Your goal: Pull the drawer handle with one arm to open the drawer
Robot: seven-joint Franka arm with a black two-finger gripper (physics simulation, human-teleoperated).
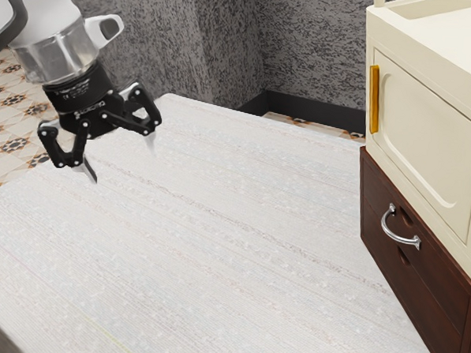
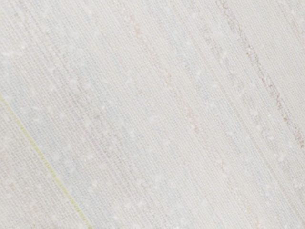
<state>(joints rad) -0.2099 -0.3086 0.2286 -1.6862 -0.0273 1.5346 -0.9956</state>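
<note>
My gripper [image 1: 122, 164] hangs above the table at the exterior view's upper left, its two fingers spread wide with nothing between them. Far from it, at the exterior view's right, stands a dark brown wooden drawer unit [image 1: 419, 289]. A curved silver handle [image 1: 398, 235] is fixed to its front, and the drawer front sits flush in the unit. Wide free space separates the gripper from the handle.
On top of the drawer unit rests a cream cabinet [image 1: 431, 139] with an orange-yellow handle [image 1: 374, 98]. The whitish streaked table [image 1: 216, 247] spreads beneath my hand, and its surface [image 2: 152, 114] lies under the wrist camera. Grey textured walls [image 1: 313, 54] rise behind.
</note>
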